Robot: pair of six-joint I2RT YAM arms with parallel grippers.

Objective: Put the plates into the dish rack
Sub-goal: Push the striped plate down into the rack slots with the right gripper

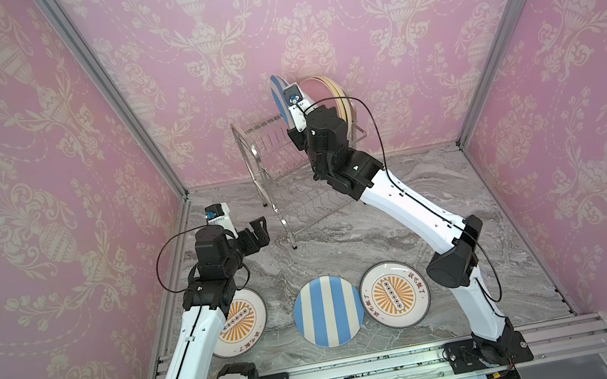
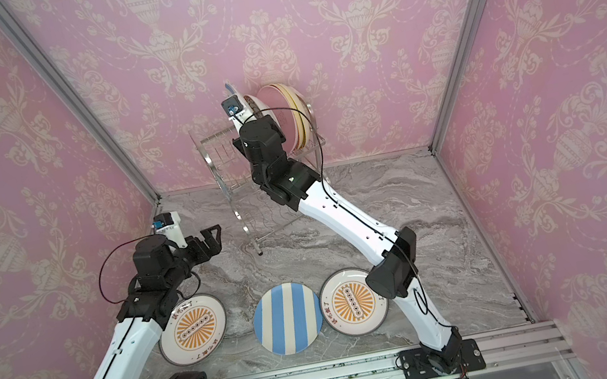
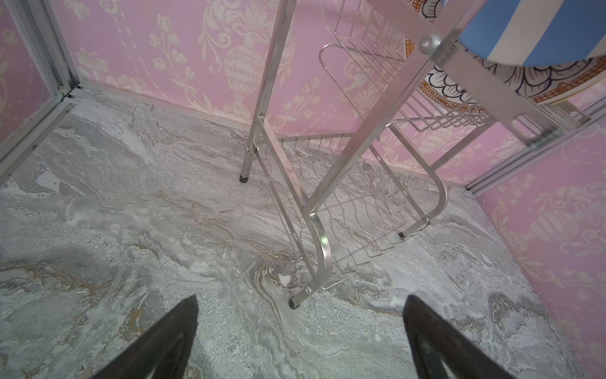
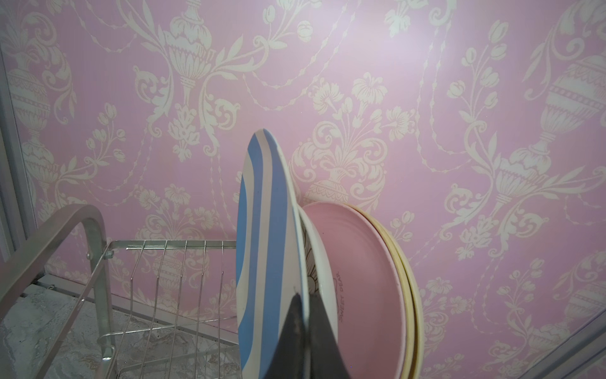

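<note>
**Top views.** The dish rack stands at the back wall on the grey marbled table. The right arm reaches over it and hides much of the upper tier. The held striped plate stands on edge above that tier, left of the racked plates. The left gripper is spread wide and empty, near the rack's front leg. Lying flat at the front:
- a sunburst plate, partly under the left arm
- a second striped plate
- a second sunburst plate

The rim lettering on the sunburst plates is too small to read. The wallpaper is pink with cream urns, with aluminium corner posts.

**Left wrist.** A petal-patterned plate sits in the upper tier behind the striped one.

**Right wrist.** The right gripper is clamped tight on the striped plate's rim. Beyond it come the petal-patterned plate, a pink plate marked "SWEET DEAR", then two yellowish rims. I cannot tell whether the held plate is seated in a slot.
</note>
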